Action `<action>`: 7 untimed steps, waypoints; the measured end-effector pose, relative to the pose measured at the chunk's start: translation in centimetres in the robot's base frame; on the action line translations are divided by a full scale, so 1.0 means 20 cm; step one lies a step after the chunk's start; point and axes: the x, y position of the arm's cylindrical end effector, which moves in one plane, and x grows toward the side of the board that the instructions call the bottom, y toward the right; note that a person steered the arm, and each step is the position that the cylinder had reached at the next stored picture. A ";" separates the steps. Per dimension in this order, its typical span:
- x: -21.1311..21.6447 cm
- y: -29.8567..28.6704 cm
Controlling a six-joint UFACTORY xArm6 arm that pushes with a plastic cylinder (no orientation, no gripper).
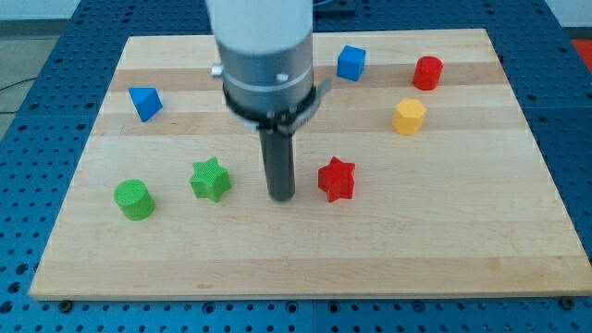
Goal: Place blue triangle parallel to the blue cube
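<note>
Tip (281,196) on desk (462,240) between green star (211,179) and red star (337,179); blue triangle (145,103), blue cube (351,63) well apart. No jaws.

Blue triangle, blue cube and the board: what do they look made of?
Blue triangle and blue cube: probably plastic, with solid colour and a soft sheen. Board: pale wood, with visible grain and joined strips, matte. My tip touches neither block.

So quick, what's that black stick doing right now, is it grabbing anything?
My tip: no gripper, just a rod, holding nothing; it sits between the green star and the red star, touching neither.
</note>
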 end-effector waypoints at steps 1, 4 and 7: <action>-0.02 -0.49; -0.11 -0.89; -0.10 -0.71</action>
